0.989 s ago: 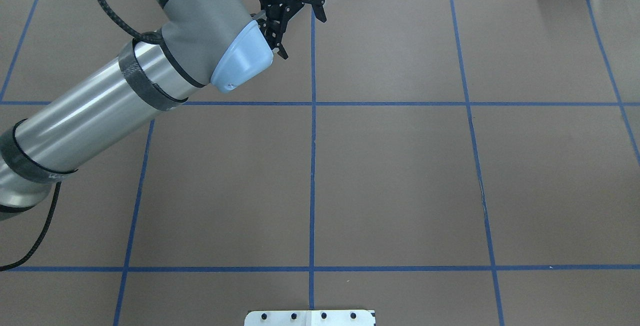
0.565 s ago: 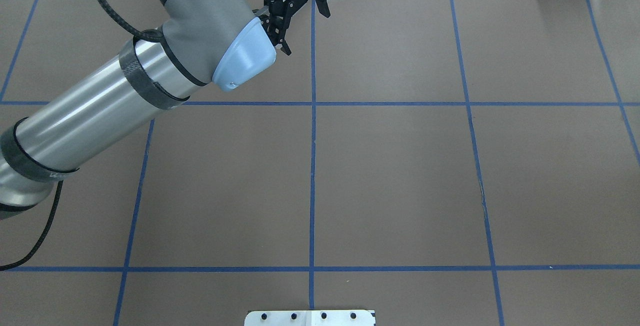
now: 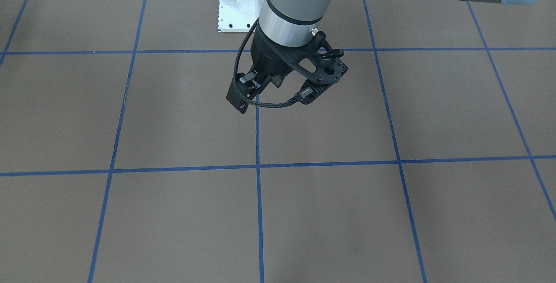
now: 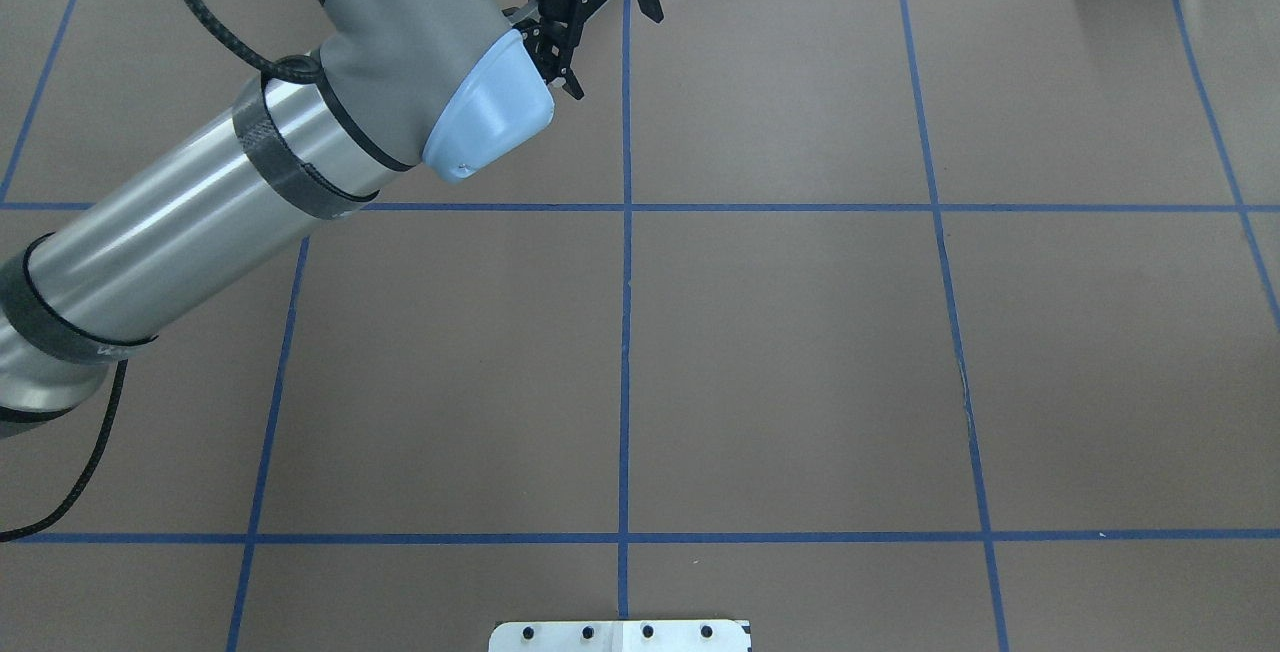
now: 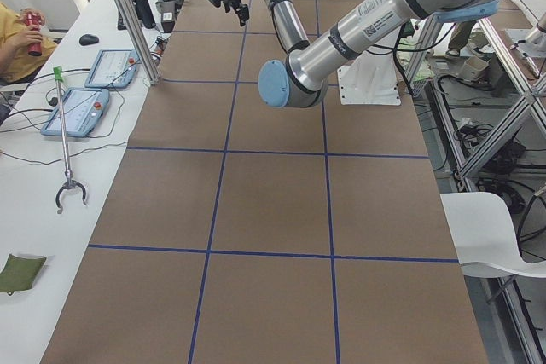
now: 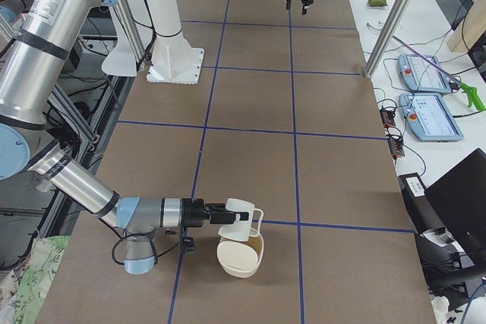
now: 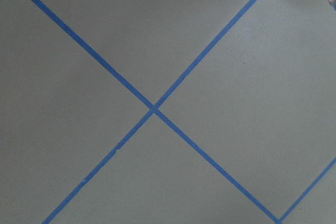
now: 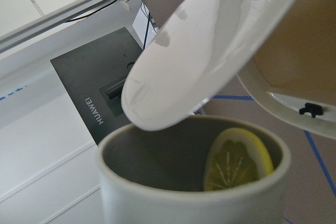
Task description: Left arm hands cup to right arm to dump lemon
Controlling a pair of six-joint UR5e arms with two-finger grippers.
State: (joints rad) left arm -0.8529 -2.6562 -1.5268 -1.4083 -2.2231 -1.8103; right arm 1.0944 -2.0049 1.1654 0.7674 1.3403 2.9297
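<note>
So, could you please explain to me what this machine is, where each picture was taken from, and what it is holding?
This is a robot with two arms at a brown table marked with blue tape. Each arm ends in a two-finger gripper. Two pictures look down on the table, one from behind the robot and one facing it. Two look along the table from either end, and two come from cameras on the wrists.

The left gripper hangs near the table's far side, open and empty, and its wrist camera sees only table.

From the right end you see the right gripper with the cup at its tip, close to a cream bowl. Its wrist camera looks into the cup, where the lemon slice lies. These pictures do not show how that gripper's fingers stand.
</note>
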